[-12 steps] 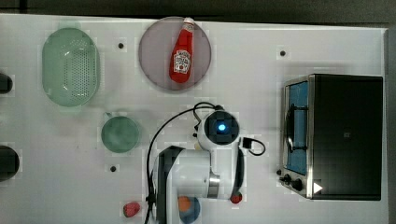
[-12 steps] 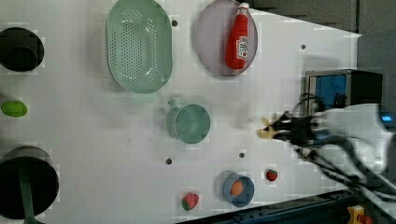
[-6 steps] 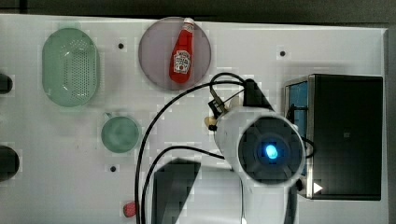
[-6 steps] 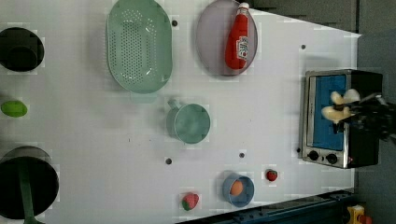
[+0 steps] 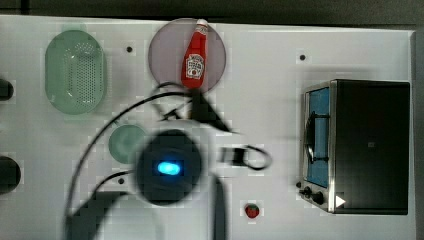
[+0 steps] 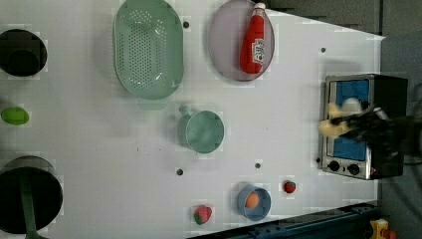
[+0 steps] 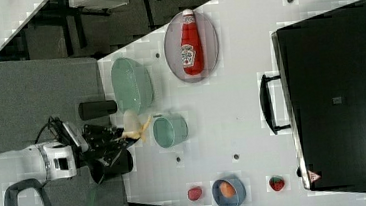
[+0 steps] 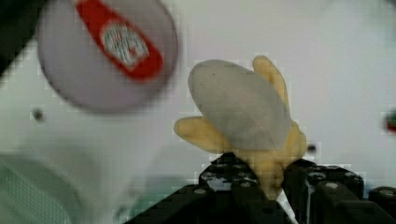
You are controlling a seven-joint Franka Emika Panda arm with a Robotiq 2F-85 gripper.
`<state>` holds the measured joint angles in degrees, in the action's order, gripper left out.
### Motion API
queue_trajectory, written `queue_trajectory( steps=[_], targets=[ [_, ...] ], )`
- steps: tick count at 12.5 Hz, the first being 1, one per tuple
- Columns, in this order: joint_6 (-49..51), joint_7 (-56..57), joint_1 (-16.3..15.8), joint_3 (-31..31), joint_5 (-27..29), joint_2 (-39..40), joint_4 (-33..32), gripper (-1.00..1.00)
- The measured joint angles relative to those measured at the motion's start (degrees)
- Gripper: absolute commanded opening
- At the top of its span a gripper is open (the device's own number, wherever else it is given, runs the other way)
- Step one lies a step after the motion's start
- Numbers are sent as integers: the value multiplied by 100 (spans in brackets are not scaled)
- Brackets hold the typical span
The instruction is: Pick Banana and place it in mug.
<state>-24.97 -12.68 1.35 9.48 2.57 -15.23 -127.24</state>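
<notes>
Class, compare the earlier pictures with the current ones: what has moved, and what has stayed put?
The gripper, still clamped on the banana, has lifted it off the table. In the top view the arm first swung right, then back left, and now looms over the mug. The mug, basket, ketchup bottle on its plate, toaster oven and strawberry have not shifted.

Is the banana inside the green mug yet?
No. The banana is held in the gripper, off the table; the mug looks empty.
</notes>
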Motion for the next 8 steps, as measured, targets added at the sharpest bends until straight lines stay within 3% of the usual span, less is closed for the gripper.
queue_trajectory(
  steps=[4, 8],
  targets=[
    [-137, -783, -247, 1037, 460, 590, -157, -46],
    [-1006, -2028, -388, 1781, 293, 1108, -224, -46]
  ],
)
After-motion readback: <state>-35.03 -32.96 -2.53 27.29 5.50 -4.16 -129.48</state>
